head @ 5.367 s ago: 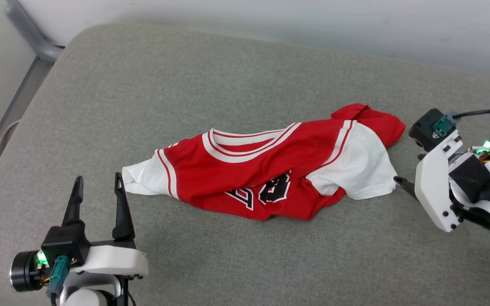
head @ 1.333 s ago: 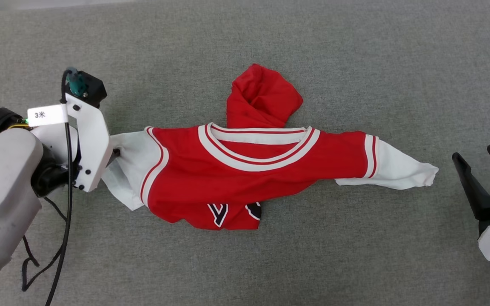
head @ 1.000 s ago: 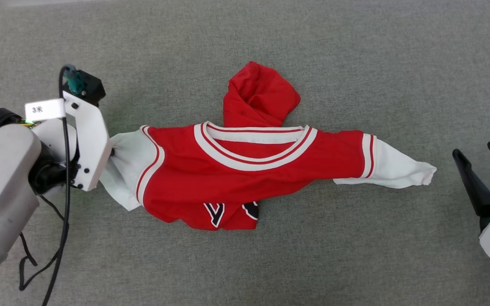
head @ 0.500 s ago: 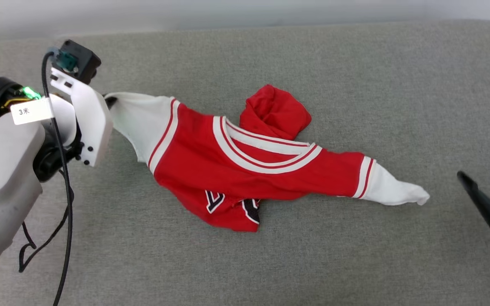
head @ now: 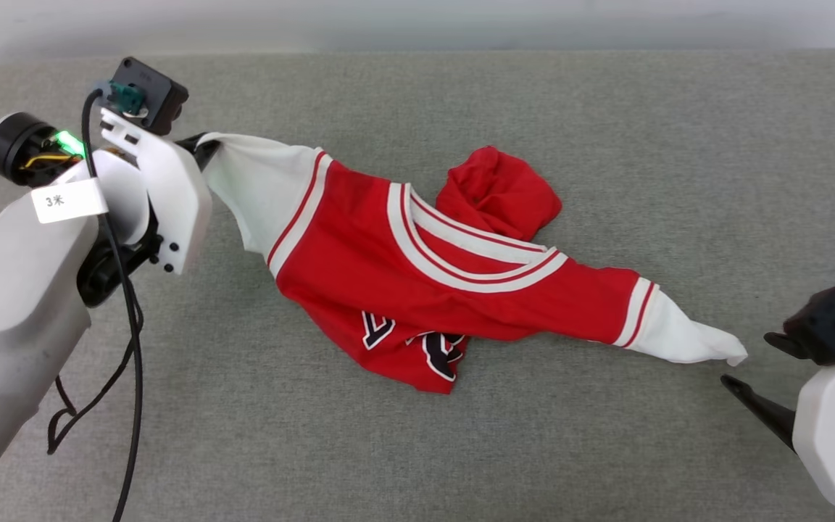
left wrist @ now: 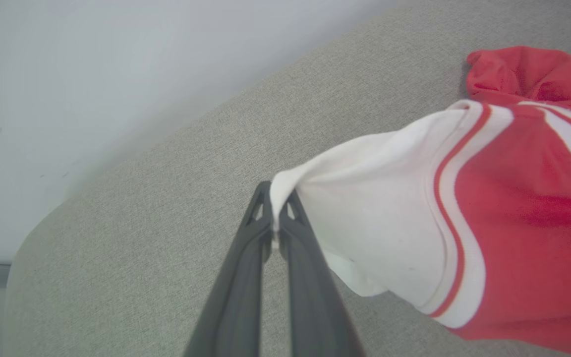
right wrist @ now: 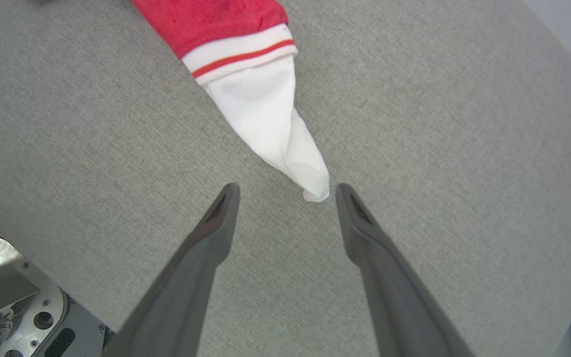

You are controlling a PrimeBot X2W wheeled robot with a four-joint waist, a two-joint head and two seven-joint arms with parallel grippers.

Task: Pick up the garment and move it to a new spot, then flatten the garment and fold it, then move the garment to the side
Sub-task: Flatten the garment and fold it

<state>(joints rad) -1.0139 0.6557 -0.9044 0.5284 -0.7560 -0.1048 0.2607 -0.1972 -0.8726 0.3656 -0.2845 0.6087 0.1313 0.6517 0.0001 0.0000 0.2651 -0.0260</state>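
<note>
Red and white cloth is pinched in your left gripper (head: 206, 145): the left wrist view shows its two dark fingers pressed together on the cuff of one white sleeve of the garment (head: 417, 268). That grip sits at the upper left of the head view. From it the garment stretches down to the lower right across the grey cushion (head: 606, 130). Your right gripper (right wrist: 288, 191) stands wide apart and holds nothing; in the right wrist view the other sleeve's tip lies between its fingertips. A white tag (head: 68, 201) on your left arm reads "3米". Black, white-edged characters on the garment's front are crumpled and unreadable.
</note>
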